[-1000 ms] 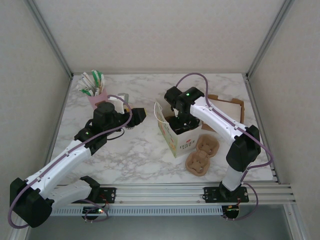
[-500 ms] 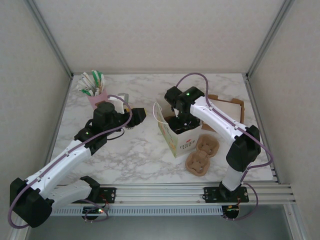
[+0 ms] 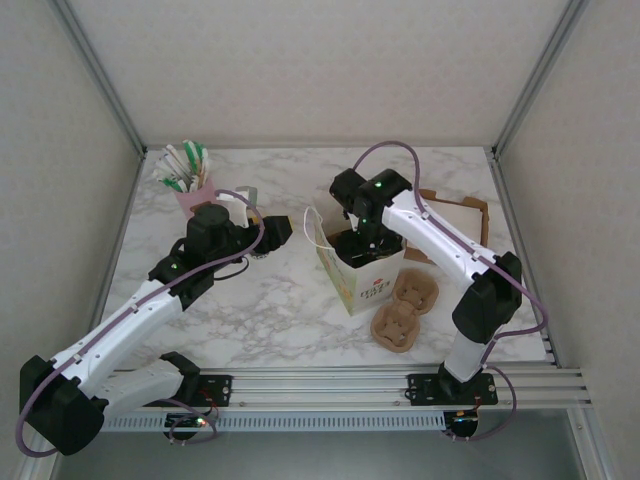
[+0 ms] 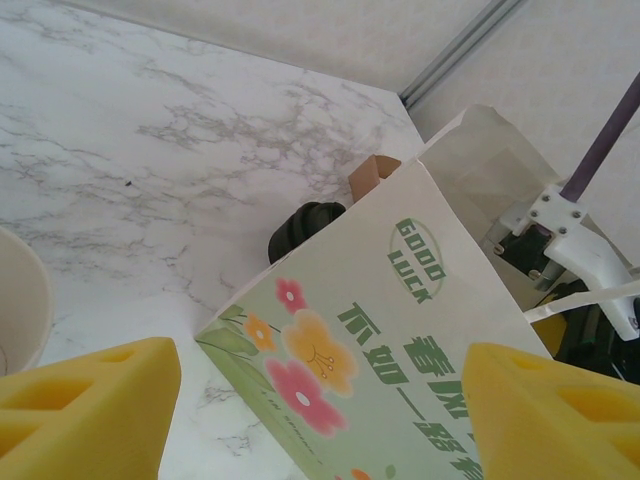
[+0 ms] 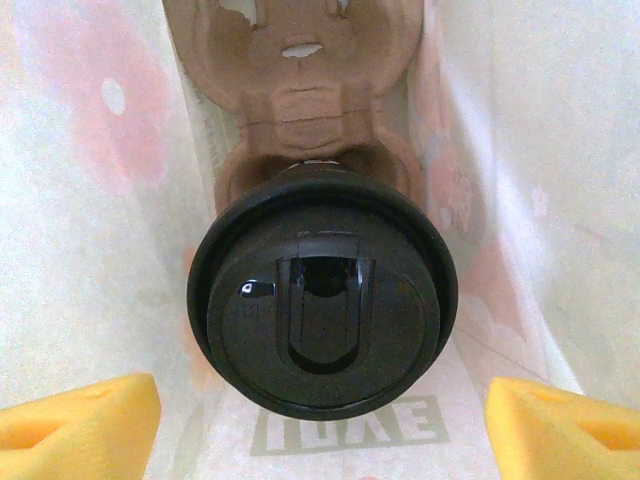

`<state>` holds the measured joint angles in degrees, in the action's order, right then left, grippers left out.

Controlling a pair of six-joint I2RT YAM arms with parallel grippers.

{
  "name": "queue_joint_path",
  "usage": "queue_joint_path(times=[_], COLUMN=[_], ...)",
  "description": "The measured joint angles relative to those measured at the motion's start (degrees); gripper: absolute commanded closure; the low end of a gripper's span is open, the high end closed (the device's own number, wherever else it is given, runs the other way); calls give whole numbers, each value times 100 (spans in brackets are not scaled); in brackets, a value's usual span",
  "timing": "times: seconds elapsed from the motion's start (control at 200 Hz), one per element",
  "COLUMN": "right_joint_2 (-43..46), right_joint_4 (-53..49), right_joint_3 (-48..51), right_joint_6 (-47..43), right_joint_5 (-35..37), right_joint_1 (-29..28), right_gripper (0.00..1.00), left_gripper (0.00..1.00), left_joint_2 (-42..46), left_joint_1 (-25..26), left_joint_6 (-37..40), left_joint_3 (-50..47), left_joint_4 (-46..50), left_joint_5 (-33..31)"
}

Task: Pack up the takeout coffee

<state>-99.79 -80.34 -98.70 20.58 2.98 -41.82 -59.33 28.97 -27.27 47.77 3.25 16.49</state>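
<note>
While I watch remotely from the overhead camera, the right end effector (image 3: 358, 244) hangs in the open mouth of the paper bag (image 3: 352, 282), which stands upright on the marble surface (image 3: 270, 300). Its wrist camera looks straight down the bag. The takeout coffee (image 5: 322, 310) stands upright directly below this end effector, black lid facing up, seated in a brown pulp cup carrier (image 5: 300, 60) deep in the bag. The two yellow pads (image 5: 70, 425) stand wide apart, one to each side of the lid and clear of it, so I read this end effector as open and holding nothing. The left end effector (image 3: 277, 232) hovers just left of the bag, apart from it, its jaws likewise spread and empty. Ahead of it, its wrist camera shows the bag's flowered wall printed "GOOD LUCK", with a dark rounded object (image 4: 300, 228) partly hidden beyond. One spare pulp carrier lies outside the bag, to the right of the right end effector. A pink holder (image 3: 193, 197) of sticks stands behind the left one.
</note>
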Motion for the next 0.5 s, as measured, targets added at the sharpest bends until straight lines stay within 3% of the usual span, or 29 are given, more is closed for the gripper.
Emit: queue_joint_path(times=[0.501], right_joint_2=[179], right_joint_4=[-146], right_joint_3=[-323], right_joint_6=[48], right_joint_5=[0], right_joint_1=[0], right_gripper=[12], left_gripper=[25], left_joint_2=[22], left_joint_1=[0], left_joint_6=[-2], left_joint_3=[0], left_joint_4=[2], left_joint_5=[0])
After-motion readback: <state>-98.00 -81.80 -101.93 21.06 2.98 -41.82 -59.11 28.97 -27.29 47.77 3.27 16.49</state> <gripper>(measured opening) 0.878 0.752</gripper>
